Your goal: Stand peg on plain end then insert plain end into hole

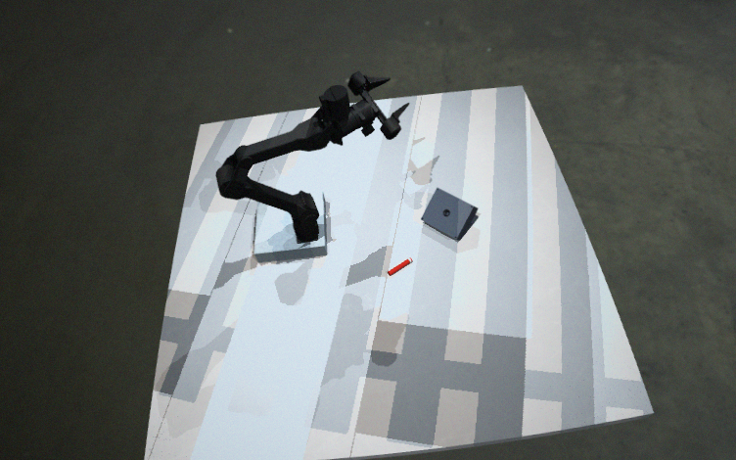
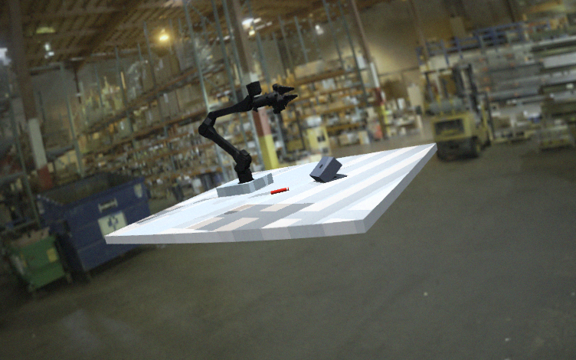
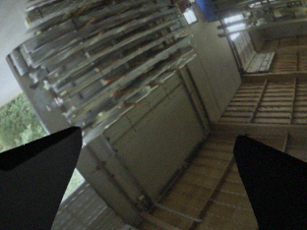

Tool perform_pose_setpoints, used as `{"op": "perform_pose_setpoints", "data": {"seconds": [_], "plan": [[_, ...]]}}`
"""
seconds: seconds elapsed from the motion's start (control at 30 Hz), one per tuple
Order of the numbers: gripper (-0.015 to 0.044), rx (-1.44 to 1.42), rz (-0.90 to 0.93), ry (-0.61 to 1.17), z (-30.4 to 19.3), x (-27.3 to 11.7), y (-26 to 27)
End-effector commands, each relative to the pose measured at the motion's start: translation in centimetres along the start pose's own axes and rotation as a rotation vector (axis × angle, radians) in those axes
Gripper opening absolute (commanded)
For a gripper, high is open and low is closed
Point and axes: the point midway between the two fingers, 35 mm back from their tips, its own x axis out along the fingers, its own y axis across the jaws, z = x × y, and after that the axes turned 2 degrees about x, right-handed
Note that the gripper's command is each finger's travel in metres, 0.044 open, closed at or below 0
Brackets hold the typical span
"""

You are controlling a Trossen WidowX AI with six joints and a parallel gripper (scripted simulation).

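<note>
A red peg lies on its side on the table. Its white band is at the end toward the right in the top and exterior views. The dark blue-grey sloped panel stands on the table beyond the peg, with one dark round hole in its face. My gripper is open and empty. It is raised high above the table, away from the peg and the panel, and the wrist view shows only the surroundings between the fingers.
The arm stands on a low grey base block on the table, left of the peg and the panel in the top and exterior views. The table edge stops well above the floor. Striped light and shadow patches cover the table top.
</note>
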Motion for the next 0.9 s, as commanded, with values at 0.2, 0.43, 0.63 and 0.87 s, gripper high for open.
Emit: {"op": "perform_pose_setpoints", "data": {"seconds": [0.2, 0.43, 0.63, 0.87], "plan": [[0.044, 0.142, 0.066, -0.018, 0.1, 0.4, 1.9], [0.044, 0.353, 0.152, -0.028, 0.5, 0.9, 4.2], [0.044, 0.541, 0.224, -0.025, 0.9, 1.2, 6.0], [0.044, 0.766, 0.302, -0.009, 1.4, 1.4, 7.9]]}}
